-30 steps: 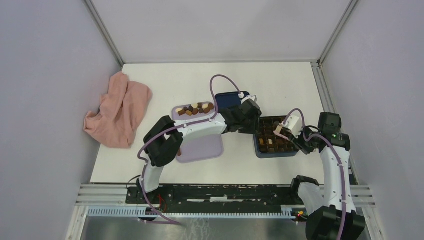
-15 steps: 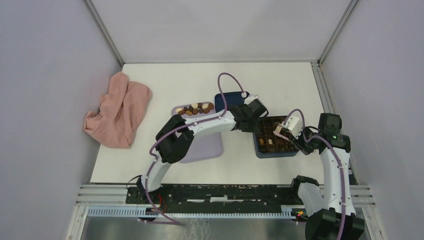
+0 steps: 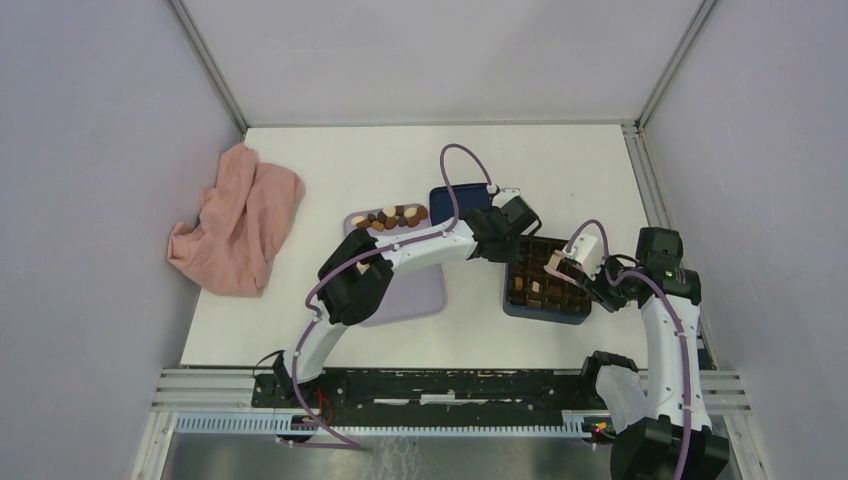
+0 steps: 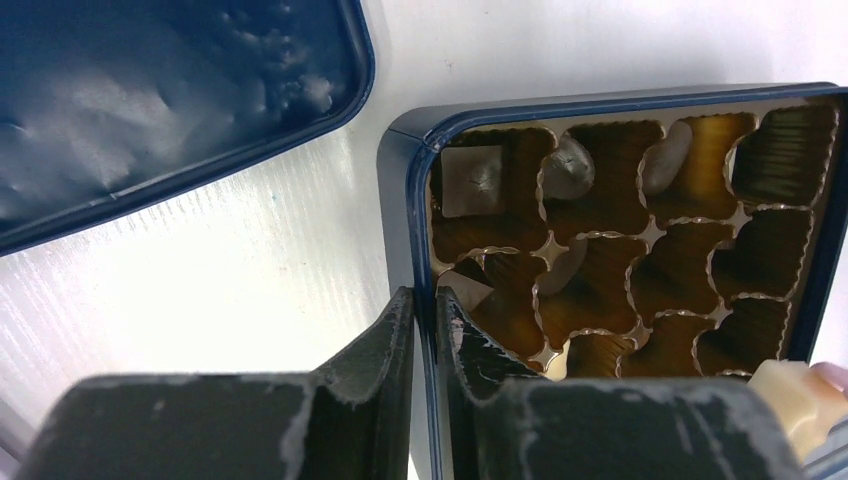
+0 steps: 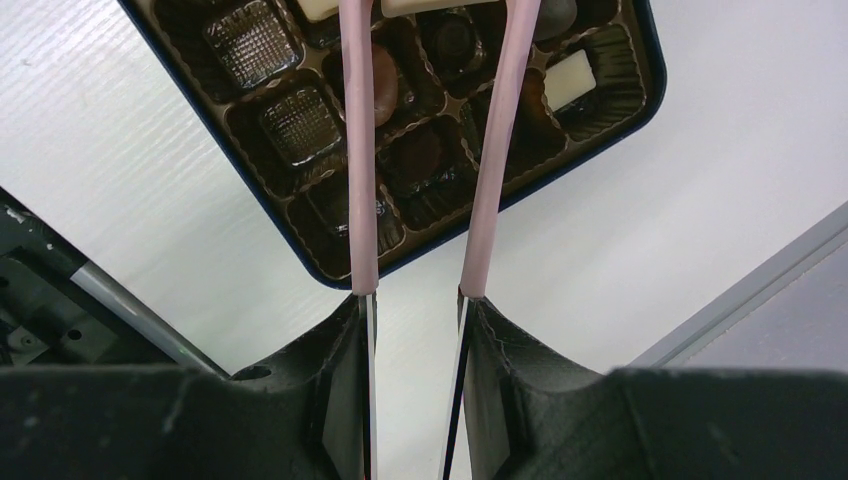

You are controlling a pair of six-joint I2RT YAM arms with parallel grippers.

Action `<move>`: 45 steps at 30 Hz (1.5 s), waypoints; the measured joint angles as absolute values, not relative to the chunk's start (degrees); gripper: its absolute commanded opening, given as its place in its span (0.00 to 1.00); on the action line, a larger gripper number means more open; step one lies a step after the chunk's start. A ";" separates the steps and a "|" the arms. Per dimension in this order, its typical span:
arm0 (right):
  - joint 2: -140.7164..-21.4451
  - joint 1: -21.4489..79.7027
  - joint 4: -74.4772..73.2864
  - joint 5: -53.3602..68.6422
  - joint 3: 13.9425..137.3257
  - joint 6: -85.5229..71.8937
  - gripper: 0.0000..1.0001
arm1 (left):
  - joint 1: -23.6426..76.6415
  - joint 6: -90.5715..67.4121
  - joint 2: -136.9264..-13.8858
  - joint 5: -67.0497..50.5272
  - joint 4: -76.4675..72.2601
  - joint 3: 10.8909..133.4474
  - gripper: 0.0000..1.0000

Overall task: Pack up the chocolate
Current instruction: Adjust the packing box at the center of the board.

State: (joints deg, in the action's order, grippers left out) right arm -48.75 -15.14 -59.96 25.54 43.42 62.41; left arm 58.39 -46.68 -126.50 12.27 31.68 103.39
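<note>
On the tray's (image 3: 405, 295) far edge lies chocolate (image 3: 392, 215), with the box (image 3: 540, 317) to the right.

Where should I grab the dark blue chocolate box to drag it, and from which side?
Pinch the box by its thin upright side wall, coming down from above with one finger inside and one outside. It is low, flat and probably too wide to span, so the wall is the likeliest hold. The left gripper pinches it that way.
</note>
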 measured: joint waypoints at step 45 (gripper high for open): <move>-47.05 -15.11 -71.29 37.04 45.19 76.47 0.23 | 59.57 -19.16 -107.09 21.41 -1.13 74.04 0.02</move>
